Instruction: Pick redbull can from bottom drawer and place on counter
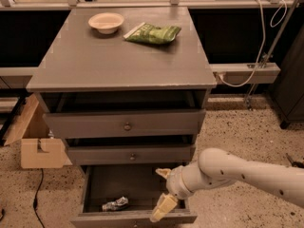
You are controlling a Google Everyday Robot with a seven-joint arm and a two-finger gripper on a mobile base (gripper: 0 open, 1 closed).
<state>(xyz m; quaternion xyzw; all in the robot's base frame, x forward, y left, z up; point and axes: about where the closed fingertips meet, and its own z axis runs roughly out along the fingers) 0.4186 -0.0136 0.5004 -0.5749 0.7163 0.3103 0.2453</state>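
Two pale fingers (162,208) of the gripper (163,190) stand spread apart over the open bottom drawer (133,184), right of the redbull can (115,204) lying on its floor, while farther back the counter (118,63) bears a bowl (106,22) and a green snack bag (153,33).

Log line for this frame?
redbull can: lying in bottom drawer, ungrasped | hand: open, over drawer, right of can | counter: bowl, green bag
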